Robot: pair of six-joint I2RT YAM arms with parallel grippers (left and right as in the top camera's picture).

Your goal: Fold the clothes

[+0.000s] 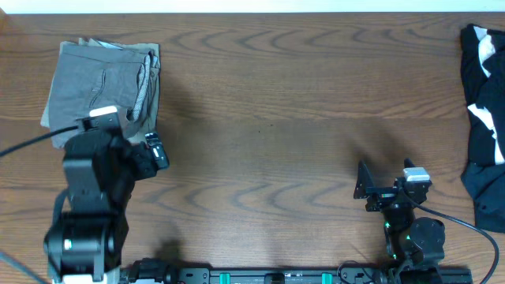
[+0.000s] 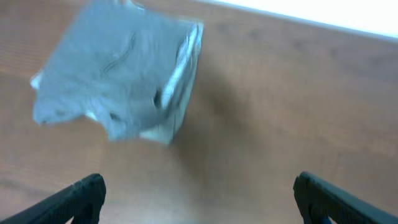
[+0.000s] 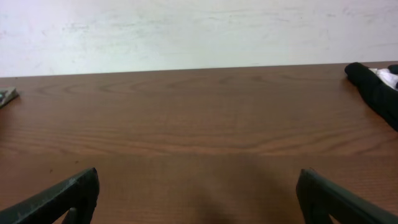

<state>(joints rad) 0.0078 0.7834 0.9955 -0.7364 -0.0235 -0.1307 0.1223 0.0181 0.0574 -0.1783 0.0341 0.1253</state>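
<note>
Both the left fingers (image 2: 81, 196) and the right fingers (image 3: 74, 193) stand spread and empty above the worktop (image 1: 260, 118), the grey shorts (image 2: 118, 74) lying folded just ahead of the left pair, well apart from the right, their fold seemingly complete and needing no hold.

The left arm (image 1: 87, 205) sits at seven o'clock and reaches toward twelve, with the left gripper (image 2: 199, 190) spread wide and nothing between its fingers. The right arm (image 1: 414, 233) is folded low at five o'clock, its right gripper (image 3: 199, 190) gaping too and aimed at twelve.
</note>
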